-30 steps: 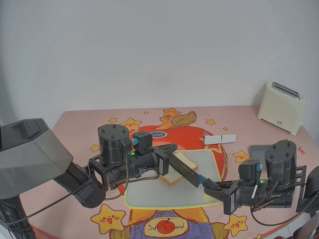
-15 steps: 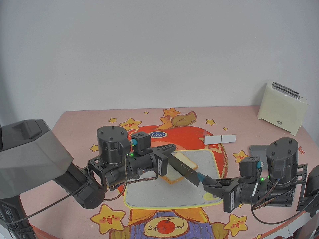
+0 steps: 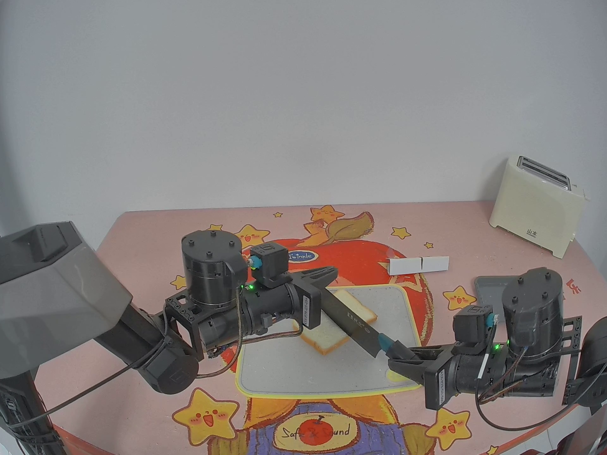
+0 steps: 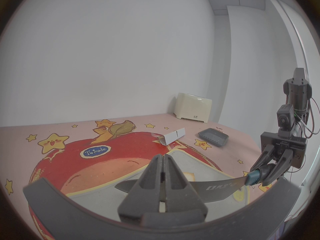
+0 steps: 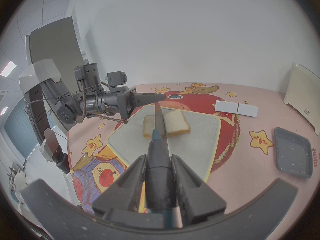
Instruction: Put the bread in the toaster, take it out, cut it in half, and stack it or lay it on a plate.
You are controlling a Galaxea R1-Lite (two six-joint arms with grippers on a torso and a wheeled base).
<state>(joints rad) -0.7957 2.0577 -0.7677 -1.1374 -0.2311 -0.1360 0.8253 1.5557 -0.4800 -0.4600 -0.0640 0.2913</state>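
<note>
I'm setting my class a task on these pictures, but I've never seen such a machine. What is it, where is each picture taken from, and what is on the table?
It is a robot with two arms, each ending in a two-fingered gripper. The wide picture looks down from a camera on its head. The other two come from cameras on its wrists, so each shows its own gripper up close.

On the table are a board with bread on it, a toaster at the far right, a grey tray and a white card.

The right gripper is shut on a knife, whose blade lies across the bread. The left gripper is shut, near the knife's tip. Whether the bread is cut through cannot be told.
</note>
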